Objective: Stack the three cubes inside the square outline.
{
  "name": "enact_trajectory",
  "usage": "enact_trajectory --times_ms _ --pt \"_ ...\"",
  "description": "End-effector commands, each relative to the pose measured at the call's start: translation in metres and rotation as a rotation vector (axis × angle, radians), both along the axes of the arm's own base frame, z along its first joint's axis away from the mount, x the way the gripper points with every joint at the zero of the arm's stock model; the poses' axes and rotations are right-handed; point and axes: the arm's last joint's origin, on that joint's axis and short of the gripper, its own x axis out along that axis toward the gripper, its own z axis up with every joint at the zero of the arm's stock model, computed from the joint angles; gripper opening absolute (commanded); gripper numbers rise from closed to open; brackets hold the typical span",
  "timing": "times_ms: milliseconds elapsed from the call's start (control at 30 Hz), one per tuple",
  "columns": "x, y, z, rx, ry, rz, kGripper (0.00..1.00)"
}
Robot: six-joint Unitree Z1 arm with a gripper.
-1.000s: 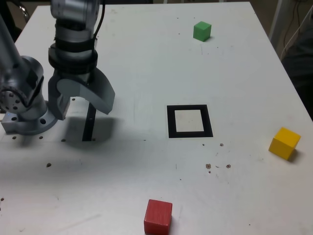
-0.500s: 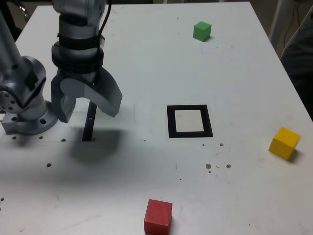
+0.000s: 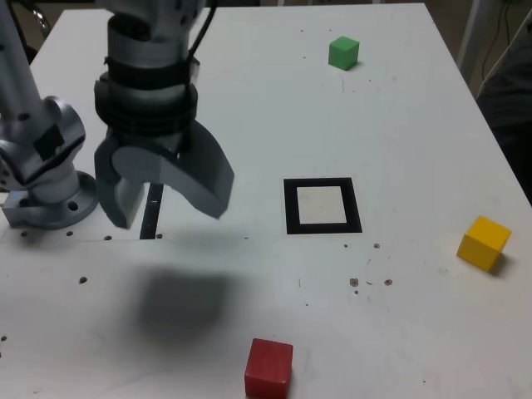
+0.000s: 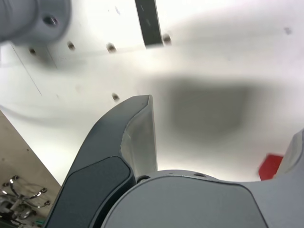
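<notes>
My gripper (image 3: pixel 166 208) hangs open above the white table, toward the exterior view's left, with nothing between its grey fingers (image 3: pixel 202 179). The red cube (image 3: pixel 268 366) sits near the front edge, below and to the right of the gripper in the exterior view; a corner of the red cube (image 4: pixel 270 166) also shows in the wrist view. The yellow cube (image 3: pixel 483 242) rests at the exterior view's right. The green cube (image 3: pixel 343 52) stands far back. The square outline (image 3: pixel 322 205), black with a white centre, lies empty mid-table, to the right of the gripper.
The arm's grey base (image 3: pixel 41 183) is bolted at the exterior view's left edge. A thin black strip (image 3: pixel 151 212) lies under the gripper, also seen as the strip (image 4: pixel 148 21) in the wrist view. A person's dark sleeve (image 3: pixel 507 100) shows past the table's right edge.
The gripper has swung rightward and toward the front of the table, rising so it looms larger. Its shadow has moved forward. The cubes have not moved.
</notes>
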Motion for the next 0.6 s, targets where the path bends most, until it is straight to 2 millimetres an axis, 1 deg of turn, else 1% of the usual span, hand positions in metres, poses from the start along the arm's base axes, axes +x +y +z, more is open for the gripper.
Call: enact_trajectory --times_ms 0,200,567 --pt "0.004 -0.012 0.002 0.008 0.001 0.010 0.99" --pt "0.015 -0.047 0.007 0.021 -0.009 0.022 0.99" --pt "0.033 -0.102 0.003 0.020 -0.005 -0.012 0.99"
